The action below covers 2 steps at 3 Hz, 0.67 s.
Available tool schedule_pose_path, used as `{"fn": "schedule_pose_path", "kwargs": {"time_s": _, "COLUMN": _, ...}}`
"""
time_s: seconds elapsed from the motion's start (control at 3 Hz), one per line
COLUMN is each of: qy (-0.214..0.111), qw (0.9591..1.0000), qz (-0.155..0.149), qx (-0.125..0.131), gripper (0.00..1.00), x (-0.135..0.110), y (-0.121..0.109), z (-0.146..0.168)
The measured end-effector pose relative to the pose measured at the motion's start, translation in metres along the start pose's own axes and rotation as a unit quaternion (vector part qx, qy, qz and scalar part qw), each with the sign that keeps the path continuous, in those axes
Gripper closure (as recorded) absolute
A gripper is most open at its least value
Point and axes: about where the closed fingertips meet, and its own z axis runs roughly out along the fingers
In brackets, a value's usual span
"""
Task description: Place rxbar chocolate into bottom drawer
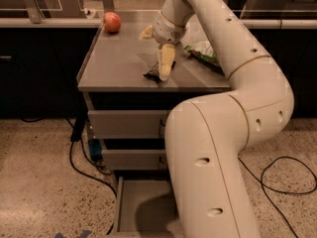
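Observation:
The rxbar chocolate, a small dark flat bar, lies near the front edge of the grey cabinet top. My gripper points down from the white arm and stands right at the bar's right end, touching or nearly touching it. The bottom drawer is pulled out at floor level, with a plain grey floor. My arm's large lower link covers its right part.
A red apple sits at the back left of the top. A green and white crinkly bag lies at the right, partly behind my arm. Two upper drawers are closed. Black cables trail on the speckled floor.

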Motion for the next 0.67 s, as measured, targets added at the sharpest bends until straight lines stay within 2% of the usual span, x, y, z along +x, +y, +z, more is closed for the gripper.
{"fn": "schedule_pose_path", "kwargs": {"time_s": 0.33, "qy": 0.012, "qw": 0.9999, "qz": 0.012, "qx": 0.0, "gripper": 0.0, "x": 0.0012, "y": -0.0048, "z": 0.0055}}
{"fn": "schedule_pose_path", "kwargs": {"time_s": 0.67, "qy": 0.027, "qw": 0.9986, "qz": 0.041, "qx": -0.018, "gripper": 0.0, "x": 0.0063, "y": -0.0024, "z": 0.015}}
